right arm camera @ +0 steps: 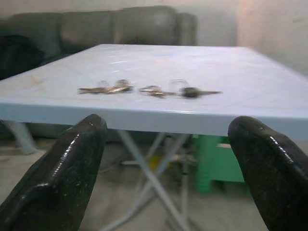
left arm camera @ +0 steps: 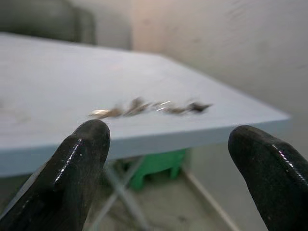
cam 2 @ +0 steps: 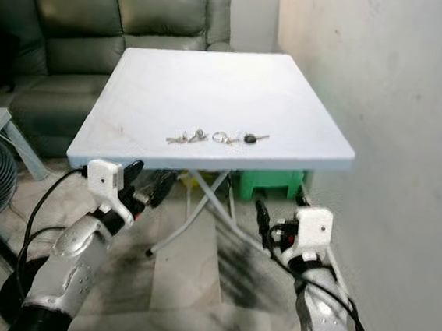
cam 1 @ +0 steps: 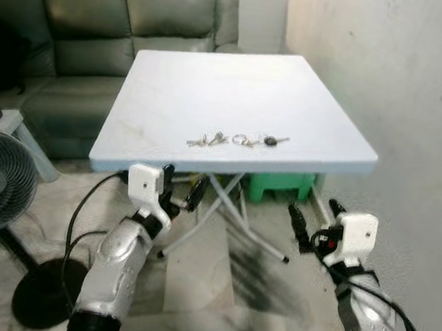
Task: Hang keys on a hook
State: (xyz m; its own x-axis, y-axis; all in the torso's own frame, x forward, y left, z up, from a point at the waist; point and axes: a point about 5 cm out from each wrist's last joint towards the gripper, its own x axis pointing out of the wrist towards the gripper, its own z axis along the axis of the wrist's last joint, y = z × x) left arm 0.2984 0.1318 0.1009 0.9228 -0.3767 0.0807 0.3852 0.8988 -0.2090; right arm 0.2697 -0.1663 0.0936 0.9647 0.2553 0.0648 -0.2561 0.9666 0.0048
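The bunch of small metal keys on rings, one with a black head [cam 1: 237,140], lies on the pale blue square folding surface [cam 1: 237,81], close to its near edge and a little right of the middle of that edge. The bunch is stretched out in a thin line, and this long axis runs left to right, nearly parallel to the near edge. The silver keys are at the left end, the rings in the middle, and the black-headed key at the right end.

Both claws are above the level of the surface and nearer to the robot than its edge, so the keys lie down and forward from each of them. The left claw [cam 1: 180,189] is in front of the near edge, slightly left of the keys, with its two black fingers standing wide apart and holding nothing. The right claw [cam 1: 311,225] is lower and further to the right, also spread wide and empty. In the right wrist view the keys [right arm camera: 147,89] sit between the two black fingers [right arm camera: 62,178] and above them, so this claw looks directly at the bunch.

I judge that the left claw is the nearer one to the keys, though the right one is better lined up. Either claw must first go forward over the edge, then come down across the thin line of keys, not along it. No hook can be made out in these views.
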